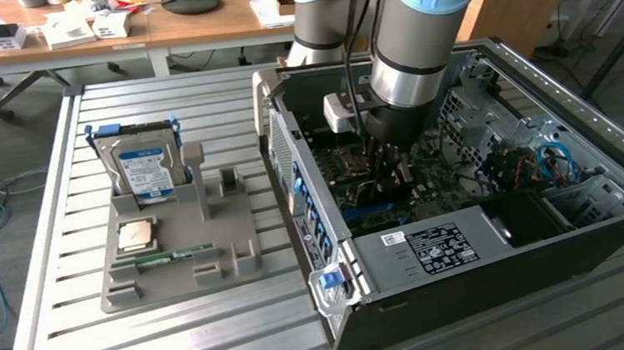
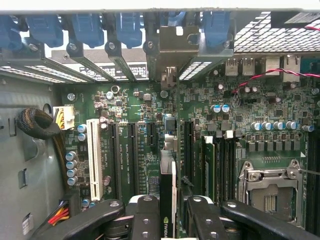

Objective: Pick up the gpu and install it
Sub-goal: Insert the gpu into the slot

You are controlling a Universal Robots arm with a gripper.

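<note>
Wrist view: hand point(image 2: 169, 216) tight around gpu point(image 2: 168, 187)

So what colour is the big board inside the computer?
The board is green, dotted with tiny parts. The wrist view shows it best.

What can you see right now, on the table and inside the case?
table: one, silver slatted metal, under everything
tray: one, grey, on the table, exterior view's left
hard drive: one, silver with blue label, upright on the tray
processor chip: one, tan, flat on the tray
memory stick: one, green, flat on the tray
computer case: one, black, open, exterior view's right
motherboard: one, green, inside the case
graphics card: one, dark edge, upright over the motherboard slots
arm: one, grey and light blue, reaching into the case
gripper: one, black, closed on the graphics card
</note>
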